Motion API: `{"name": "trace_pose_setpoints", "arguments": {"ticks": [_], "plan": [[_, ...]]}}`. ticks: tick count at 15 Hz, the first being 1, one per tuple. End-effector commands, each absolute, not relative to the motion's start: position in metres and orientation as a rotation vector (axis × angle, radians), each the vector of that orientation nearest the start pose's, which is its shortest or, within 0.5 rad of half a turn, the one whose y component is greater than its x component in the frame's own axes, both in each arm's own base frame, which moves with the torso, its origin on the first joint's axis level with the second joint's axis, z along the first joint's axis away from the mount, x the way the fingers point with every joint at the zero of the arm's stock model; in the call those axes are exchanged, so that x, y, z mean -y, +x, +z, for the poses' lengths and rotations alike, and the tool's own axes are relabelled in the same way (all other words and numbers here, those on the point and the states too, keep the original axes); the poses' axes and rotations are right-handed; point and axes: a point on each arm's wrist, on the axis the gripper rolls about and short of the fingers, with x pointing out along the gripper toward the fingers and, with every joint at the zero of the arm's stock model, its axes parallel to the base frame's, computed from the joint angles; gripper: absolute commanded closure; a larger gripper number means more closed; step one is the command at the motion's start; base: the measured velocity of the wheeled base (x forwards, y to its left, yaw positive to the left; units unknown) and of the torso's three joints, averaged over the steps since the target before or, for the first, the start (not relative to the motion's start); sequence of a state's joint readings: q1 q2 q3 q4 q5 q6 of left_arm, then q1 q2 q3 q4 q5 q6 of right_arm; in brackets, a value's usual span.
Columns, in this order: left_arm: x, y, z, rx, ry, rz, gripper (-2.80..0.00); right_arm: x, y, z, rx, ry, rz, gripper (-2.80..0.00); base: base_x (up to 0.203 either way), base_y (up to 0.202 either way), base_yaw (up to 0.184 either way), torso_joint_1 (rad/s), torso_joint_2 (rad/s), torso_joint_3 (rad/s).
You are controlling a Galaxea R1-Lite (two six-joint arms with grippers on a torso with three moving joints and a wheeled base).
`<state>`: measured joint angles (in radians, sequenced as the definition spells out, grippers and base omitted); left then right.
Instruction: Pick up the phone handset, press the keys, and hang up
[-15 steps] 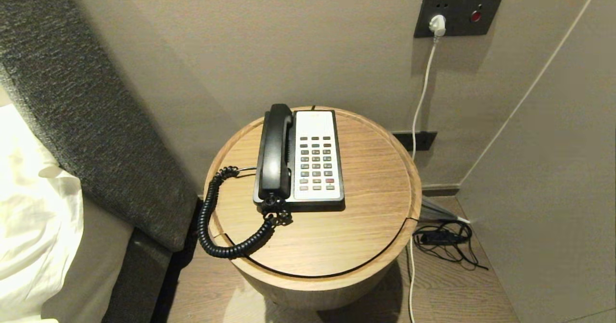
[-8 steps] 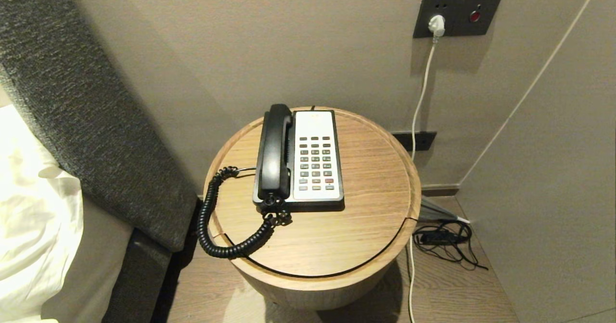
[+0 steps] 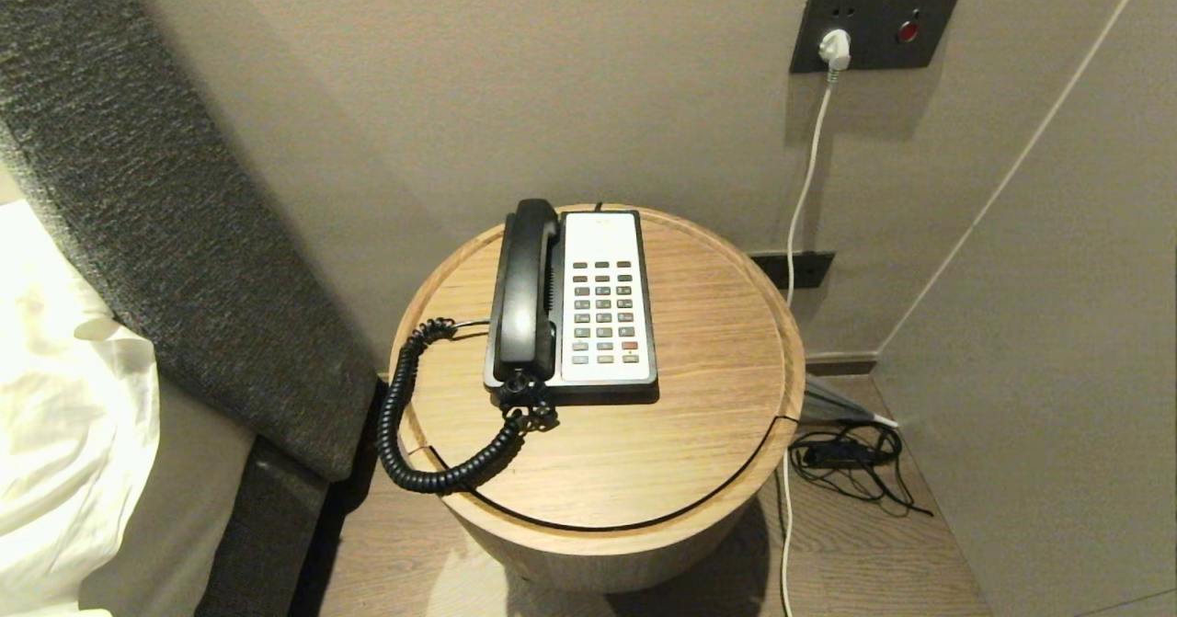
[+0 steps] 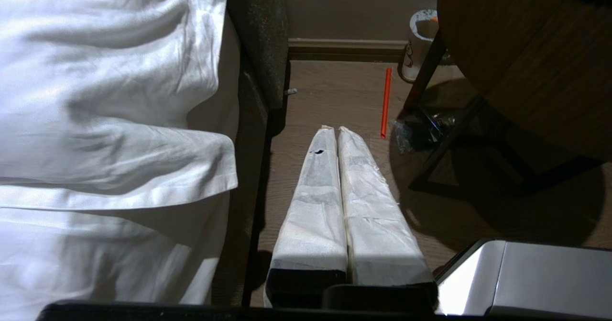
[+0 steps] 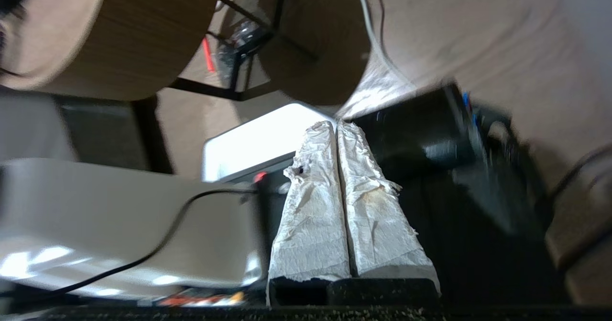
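Observation:
The black phone handset (image 3: 526, 291) lies in its cradle on the left side of the phone base (image 3: 634, 383), on a round wooden side table (image 3: 699, 433). Its black coiled cord (image 3: 402, 424) loops off the table's left front edge. The keys (image 3: 603, 312) sit on the white faceplate to the handset's right. Neither arm shows in the head view. My left gripper (image 4: 336, 129) is shut and empty, beside the bed and just above the height of the table top. My right gripper (image 5: 335, 125) is shut and empty, near the robot's base, above the height of the table top.
A grey upholstered headboard (image 3: 138, 185) and white bedding (image 3: 55, 433) stand left of the table. A wall plate (image 3: 874, 28) with a red button holds a white plug whose cable runs down to the floor. Loose black cables (image 3: 846, 456) lie at the right.

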<state>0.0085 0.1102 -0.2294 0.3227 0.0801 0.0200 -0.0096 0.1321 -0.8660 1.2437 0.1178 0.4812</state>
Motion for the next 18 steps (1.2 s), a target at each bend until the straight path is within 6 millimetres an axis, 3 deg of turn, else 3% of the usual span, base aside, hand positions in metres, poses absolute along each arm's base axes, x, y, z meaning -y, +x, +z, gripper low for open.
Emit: {"name": "trace_pose_setpoints", "arguments": {"ticks": [1, 3, 5, 7, 11, 18], "plan": [[-0.001, -0.035, 0.094, -0.2, 0.026, 0.084, 0.0, -0.003, -0.109, 0.147, -0.495, 0.47, -0.025, 0.0, 0.0, 0.0, 0.0, 0.0, 0.0, 0.0], [-0.001, -0.036, 0.081, -0.172, 0.021, 0.082, 0.0, -0.002, -0.074, 0.132, -0.39, 0.439, -0.045, 0.0, 0.0, 0.0, 0.0, 0.0, 0.0, 0.0], [-0.001, -0.036, 0.081, -0.169, 0.019, 0.08, 0.0, -0.001, -0.043, 0.113, -0.266, 0.381, -0.057, 0.0, 0.0, 0.0, 0.0, 0.0, 0.0, 0.0], [-0.001, -0.036, 0.081, -0.171, -0.005, 0.071, 0.0, 0.0, -0.027, 0.087, -0.246, 0.31, -0.074, 0.0, 0.0, 0.0, 0.0, 0.0, 0.0, 0.0], [-0.001, -0.036, 0.08, -0.171, -0.006, 0.07, 0.0, 0.0, -0.015, 0.08, -0.079, 0.013, -0.025, 0.0, 0.0, 0.0, 0.0, 0.0, 0.0, 0.0], [0.0, -0.028, 0.078, -0.088, 0.011, 0.018, 0.0, 0.0, -0.015, 0.077, -0.109, -0.054, -0.002, 0.0, 0.0, 0.0, 0.0, 0.0, 0.0, 0.0]]}}
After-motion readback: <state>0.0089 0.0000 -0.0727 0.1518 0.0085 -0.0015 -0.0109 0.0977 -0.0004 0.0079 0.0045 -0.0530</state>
